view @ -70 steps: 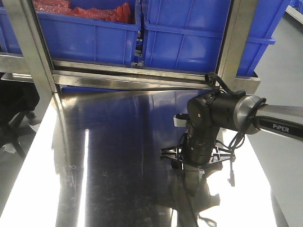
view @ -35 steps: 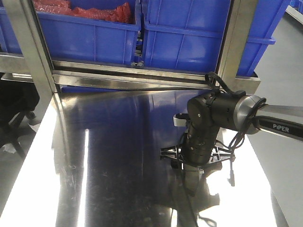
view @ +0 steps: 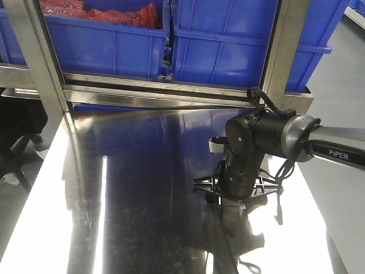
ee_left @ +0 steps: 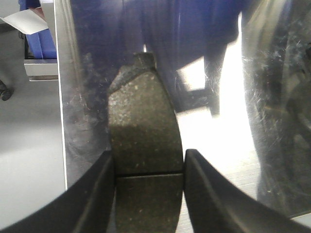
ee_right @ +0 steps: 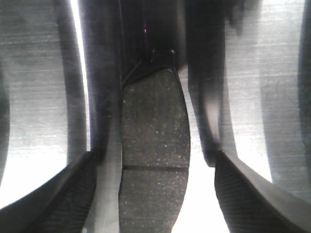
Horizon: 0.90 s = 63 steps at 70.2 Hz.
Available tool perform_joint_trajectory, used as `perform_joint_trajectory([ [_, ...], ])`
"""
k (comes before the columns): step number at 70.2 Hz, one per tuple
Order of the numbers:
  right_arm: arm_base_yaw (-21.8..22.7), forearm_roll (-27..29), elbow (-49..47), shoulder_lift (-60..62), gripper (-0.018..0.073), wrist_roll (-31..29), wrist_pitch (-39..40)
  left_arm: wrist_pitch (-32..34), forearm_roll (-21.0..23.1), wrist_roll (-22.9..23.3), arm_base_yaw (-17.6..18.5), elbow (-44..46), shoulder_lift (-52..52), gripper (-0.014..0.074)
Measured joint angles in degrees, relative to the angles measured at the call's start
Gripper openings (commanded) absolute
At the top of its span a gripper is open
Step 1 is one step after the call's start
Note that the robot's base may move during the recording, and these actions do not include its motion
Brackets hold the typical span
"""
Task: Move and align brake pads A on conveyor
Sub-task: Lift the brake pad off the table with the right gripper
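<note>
In the left wrist view a dark grey brake pad (ee_left: 143, 116) with a centre groove is held above the shiny steel table. My left gripper (ee_left: 148, 158) is shut on it, both fingers pressed against its long sides. The right wrist view shows another brake pad (ee_right: 153, 121) flat on the steel. My right gripper (ee_right: 155, 158) straddles it open, with a gap on each side. Seen from the front, the right gripper (view: 231, 200) points straight down at the table and the pad shows between its fingers. The left arm and the conveyor are out of view.
Blue bins (view: 108, 43) sit on a steel rack behind the table (view: 142, 188). A small white piece is part of the right arm. The table's left edge (ee_left: 60, 121) runs close beside the left gripper's pad, with floor beyond.
</note>
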<state>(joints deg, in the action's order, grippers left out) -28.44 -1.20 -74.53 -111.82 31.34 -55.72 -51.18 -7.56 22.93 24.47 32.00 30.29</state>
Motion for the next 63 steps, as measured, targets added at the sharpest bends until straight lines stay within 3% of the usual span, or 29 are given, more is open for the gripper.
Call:
perform_joint_trajectory([
  [37,0.0,0.3,-0.5,-1.5,0.0468,-0.1,-0.6,0.0,0.0,0.0,0.0,0.0,0.0,-0.0008],
  [47,0.0,0.3,-0.6,-1.5,0.0388,-0.1,-0.6,0.0,0.0,0.0,0.0,0.0,0.0,-0.0008],
  [63,0.0,0.2,-0.6,-1.5,0.0185,0.0,-0.6,0.0,0.0,0.0,0.0,0.0,0.0,-0.0008],
])
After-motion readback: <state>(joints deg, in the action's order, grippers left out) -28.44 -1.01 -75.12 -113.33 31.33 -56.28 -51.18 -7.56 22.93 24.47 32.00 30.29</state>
